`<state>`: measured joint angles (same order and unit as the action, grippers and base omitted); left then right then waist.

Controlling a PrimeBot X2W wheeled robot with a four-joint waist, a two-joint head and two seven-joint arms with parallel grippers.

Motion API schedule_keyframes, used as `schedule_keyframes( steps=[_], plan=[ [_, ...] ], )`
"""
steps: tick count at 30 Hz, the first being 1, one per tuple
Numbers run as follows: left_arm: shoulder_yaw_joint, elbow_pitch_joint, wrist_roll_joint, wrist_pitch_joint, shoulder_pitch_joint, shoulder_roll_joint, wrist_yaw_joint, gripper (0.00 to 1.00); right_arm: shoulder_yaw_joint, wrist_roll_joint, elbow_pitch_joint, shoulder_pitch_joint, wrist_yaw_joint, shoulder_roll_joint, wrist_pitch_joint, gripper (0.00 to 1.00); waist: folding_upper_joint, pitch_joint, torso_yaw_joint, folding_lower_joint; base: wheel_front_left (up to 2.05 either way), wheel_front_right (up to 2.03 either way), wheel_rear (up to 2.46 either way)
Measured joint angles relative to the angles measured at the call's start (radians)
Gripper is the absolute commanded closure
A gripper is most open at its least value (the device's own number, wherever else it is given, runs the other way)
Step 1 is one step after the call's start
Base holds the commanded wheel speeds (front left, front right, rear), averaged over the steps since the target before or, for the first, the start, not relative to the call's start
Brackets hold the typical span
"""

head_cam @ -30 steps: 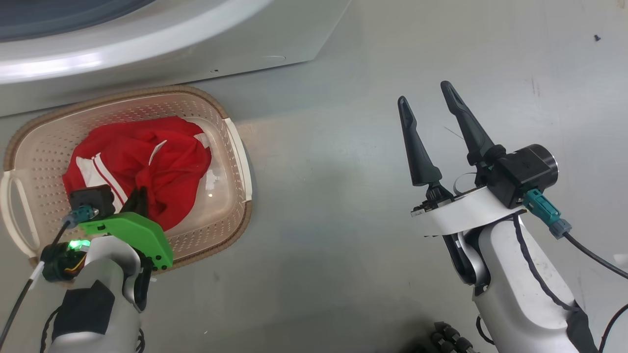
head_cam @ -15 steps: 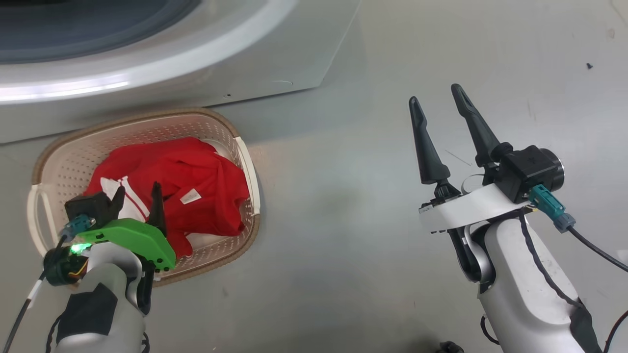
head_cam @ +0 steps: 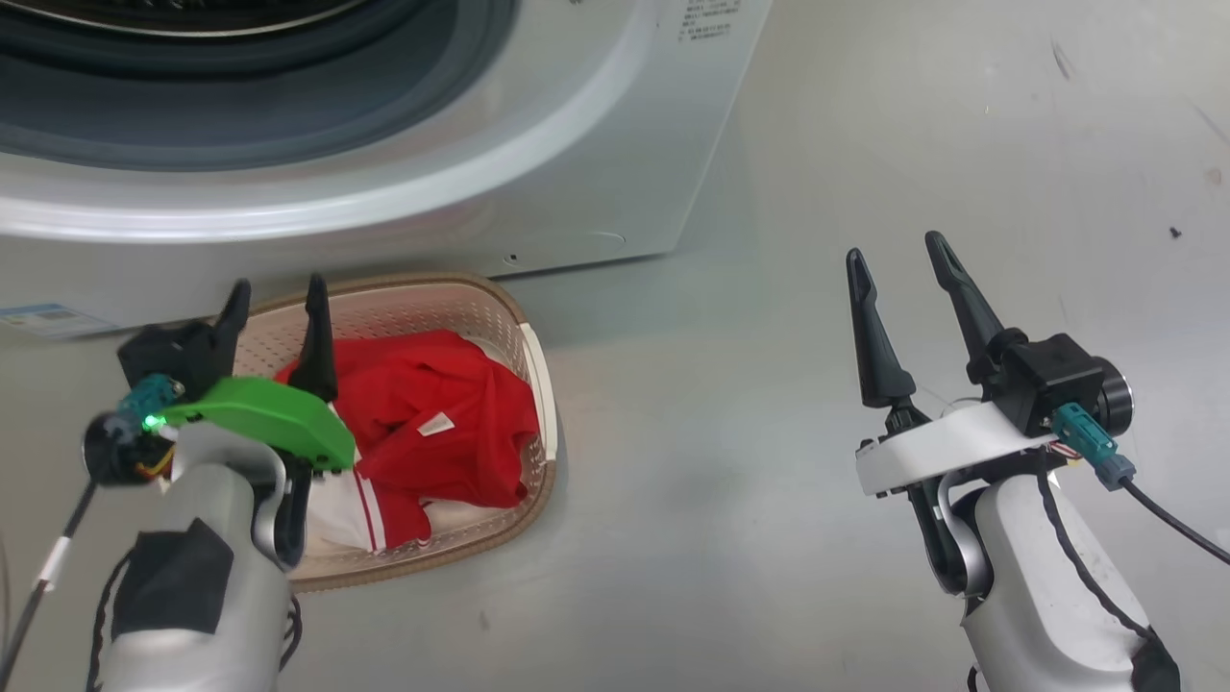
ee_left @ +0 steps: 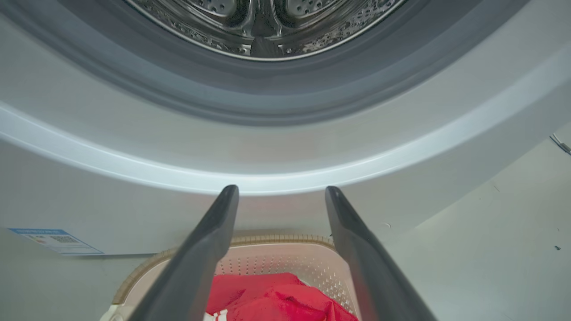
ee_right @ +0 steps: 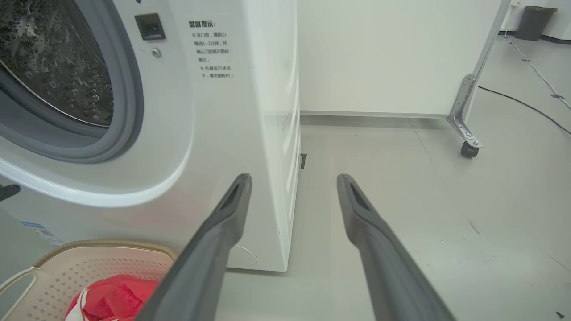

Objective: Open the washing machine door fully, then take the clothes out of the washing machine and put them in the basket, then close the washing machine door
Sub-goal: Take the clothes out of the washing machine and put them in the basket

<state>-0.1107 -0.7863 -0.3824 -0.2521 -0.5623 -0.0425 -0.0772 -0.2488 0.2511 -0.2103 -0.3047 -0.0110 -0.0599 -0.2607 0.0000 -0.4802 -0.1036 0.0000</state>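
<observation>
The cream basket (head_cam: 533, 356) sits on the floor just in front of the white washing machine (head_cam: 538, 163). Red clothes (head_cam: 432, 423) with white stripes lie loose inside it. My left gripper (head_cam: 275, 293) hangs open and empty above the basket's left half, fingers pointing at the machine's front. In the left wrist view the same gripper (ee_left: 281, 192) frames the basket (ee_left: 276, 240), the clothes (ee_left: 267, 298) and the grey ring of the drum mouth (ee_left: 267, 96). My right gripper (head_cam: 898, 252) stands open over bare floor to the right. The washing machine door is out of view.
The right wrist view shows my right gripper (ee_right: 294, 180) beside the machine's right corner (ee_right: 292, 147), with grey floor beyond. A white panel on a castor (ee_right: 468, 149) stands further back, and a cable (ee_right: 526, 104) runs across the floor there.
My left gripper has opened, let go of the red clothes into the basket, and lifted up off them. The head camera has tilted up toward the machine. The right arm has risen a little.
</observation>
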Motion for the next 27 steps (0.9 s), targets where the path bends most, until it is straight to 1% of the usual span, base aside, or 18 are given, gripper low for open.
schedule_keyframes(
  steps=[5, 8, 11, 15, 18, 25, 27],
  plan=[
    [0.019, 0.153, 0.02, 0.0, 0.001, 0.001, -0.003, 0.0, 0.009, -0.006, -0.006, 0.025, 0.001, 0.001, 0.0, 0.0, 0.0, 0.057, 0.022, 0.0, 0.0, 0.0, 0.0],
    [0.027, 0.222, 0.042, 0.0, 0.01, 0.001, -0.003, 0.0, 0.014, -0.008, -0.01, 0.039, 0.009, 0.001, 0.0, 0.0, 0.0, 0.09, 0.035, 0.0, 0.0, 0.0, 0.0],
    [0.031, 0.276, 0.06, 0.0, 0.038, 0.001, -0.003, 0.0, 0.016, -0.011, -0.014, 0.052, 0.01, 0.001, 0.0, 0.0, 0.0, 0.123, 0.046, 0.0, 0.0, 0.0, 0.0],
    [0.034, 0.326, 0.071, 0.0, 0.097, 0.001, 0.002, 0.0, 0.017, -0.014, -0.016, 0.072, 0.019, 0.002, 0.0, 0.0, 0.0, 0.167, 0.057, 0.0, 0.0, 0.0, 0.0],
    [0.032, 0.349, 0.08, 0.0, 0.142, 0.001, 0.003, 0.0, 0.019, -0.015, -0.017, 0.091, 0.019, 0.002, 0.0, 0.0, 0.0, 0.2, 0.063, 0.0, 0.0, 0.0, 0.0],
    [0.027, 0.402, 0.114, 0.0, 0.257, 0.001, 0.038, 0.0, 0.026, -0.015, -0.021, 0.14, 0.02, 0.003, 0.0, 0.0, 0.0, 0.273, 0.07, 0.0, 0.0, 0.0, 0.0],
    [0.028, 0.414, 0.115, 0.0, 0.293, 0.001, 0.039, 0.0, 0.027, -0.015, -0.021, 0.154, 0.02, 0.004, 0.0, 0.0, 0.0, 0.293, 0.07, 0.0, 0.0, 0.0, 0.0]
  ],
)
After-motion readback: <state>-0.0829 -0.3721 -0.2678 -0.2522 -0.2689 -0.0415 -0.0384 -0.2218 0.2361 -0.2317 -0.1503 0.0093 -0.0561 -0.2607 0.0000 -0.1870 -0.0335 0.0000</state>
